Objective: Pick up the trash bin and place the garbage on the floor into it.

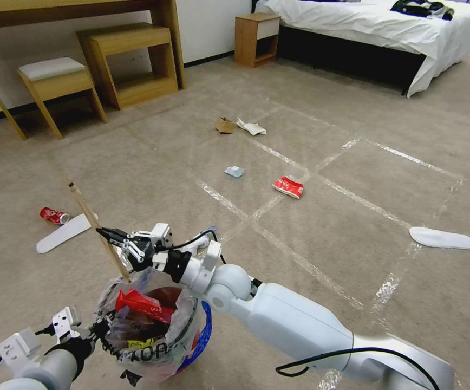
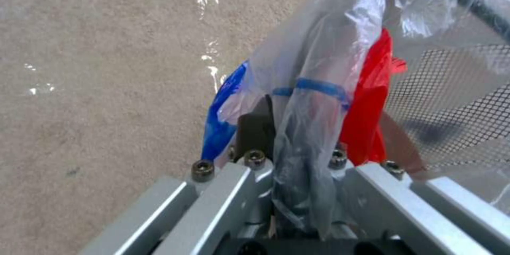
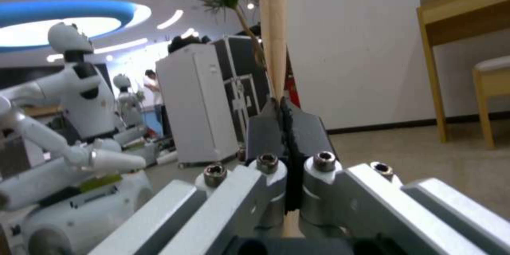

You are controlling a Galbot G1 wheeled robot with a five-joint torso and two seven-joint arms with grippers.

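We see glossy white, rounded arm shells with black cables looping alongside; each pincer, left (image 1: 100, 326) and right (image 1: 106, 233), has silver metal links, hex-socket screws and black fingertips.

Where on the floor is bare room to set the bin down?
Bare carpet lies between the red can and the pale-blue paper, and between the red wrapper and the white insole. The stretch by the cardboard scrap and white paper is mostly bare too.
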